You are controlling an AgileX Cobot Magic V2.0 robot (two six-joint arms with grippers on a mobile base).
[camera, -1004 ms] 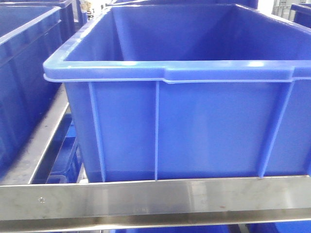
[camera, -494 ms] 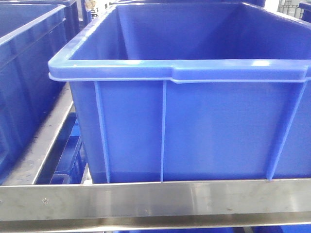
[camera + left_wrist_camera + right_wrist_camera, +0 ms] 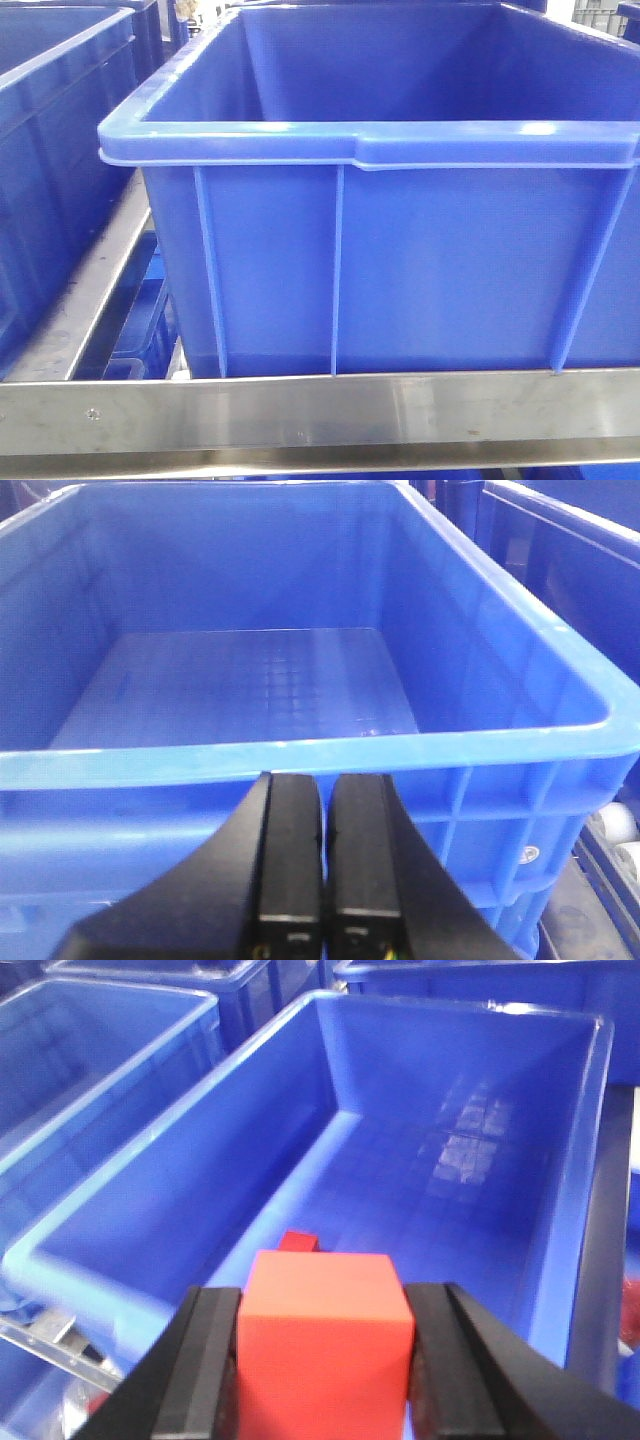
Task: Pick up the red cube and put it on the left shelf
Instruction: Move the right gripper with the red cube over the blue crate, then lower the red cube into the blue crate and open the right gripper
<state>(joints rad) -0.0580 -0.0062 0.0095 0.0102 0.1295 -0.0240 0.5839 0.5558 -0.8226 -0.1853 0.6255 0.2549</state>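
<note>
In the right wrist view, at the bottom centre, the right gripper (image 3: 325,1360) is clenched on the cube (image 3: 325,1335). One black finger lies flat against each side and the cube's top face is bare. The cube hangs over the near end of a crate (image 3: 560,1160), whose floor lies open beyond it. A small red block (image 3: 298,1242) lies on that floor, just past the cube in the frame. The crate's long walls run up the frame on both sides, with more crates (image 3: 90,1070) close along the left and a grey strip (image 3: 606,1260) down the right edge. In the left wrist view the left gripper (image 3: 325,870) sits at the bottom centre. Its two fingers are pressed together with only a thin seam between them, grasping nothing, in front of the near rim of a second crate (image 3: 300,755). The gridded floor inside is open from wall to wall, and a neighbour crate (image 3: 560,550) stands close at the upper right. In the front view the shelf (image 3: 320,410) shows its brushed front rail across the bottom, with a small screw (image 3: 92,412) at lower left and a side rail (image 3: 90,290) running back on the left. A big crate (image 3: 440,270) stands just behind the front rail, its rim well above it. The side rail and an open gap beside it separate it from the left crate (image 3: 50,150).
</note>
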